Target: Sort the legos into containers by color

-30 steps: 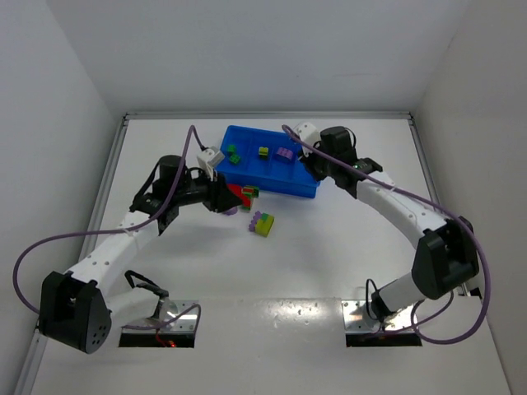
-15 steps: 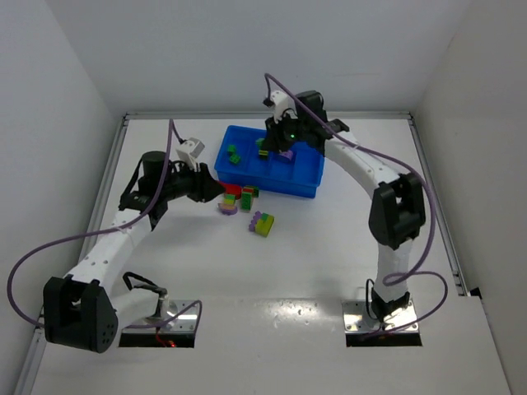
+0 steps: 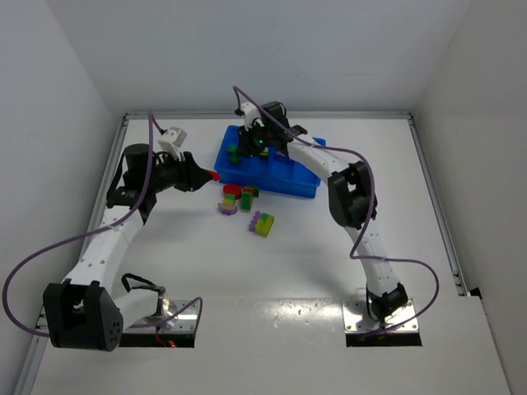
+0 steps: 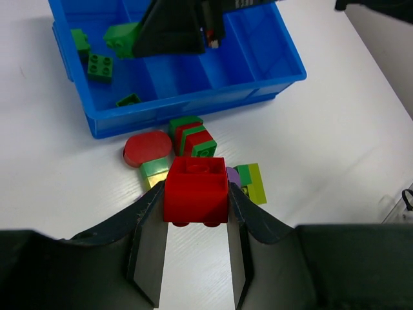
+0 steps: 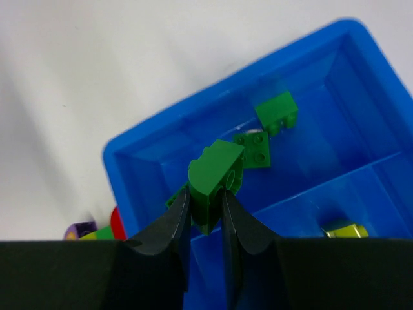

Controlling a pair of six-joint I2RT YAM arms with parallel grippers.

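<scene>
**Both claws loaded: green brick over the tray, red brick outside it**

Your left claw (image 4: 195, 208) is pinching a red brick (image 4: 195, 190) between its two fingers, studs down, held off the tabletop (image 3: 329, 247). In the overhead view the claw sits just left of the blue tray (image 3: 284, 184), outside its rim.

The left wrist view shows the loose pieces lying beyond the held brick:
- a red round piece (image 4: 147, 148);
- a red-and-green stack (image 4: 192, 137), close to the tray's near wall;
- a purple and yellow-green cluster (image 4: 251, 183), partly hidden behind the red brick.

All three lie on the tabletop, none in the tray.

Your right claw (image 5: 205, 200) is clamped on a green brick (image 5: 216, 174), gripping its lower edge. The brick hangs over the tray's end compartment. Other green bricks (image 5: 253, 147) lie on the floor of that compartment. A yellow-green piece (image 5: 342, 228) lies in the neighbouring compartment. You cannot tell from the right wrist view whether the held brick touches the tray wall.
</scene>
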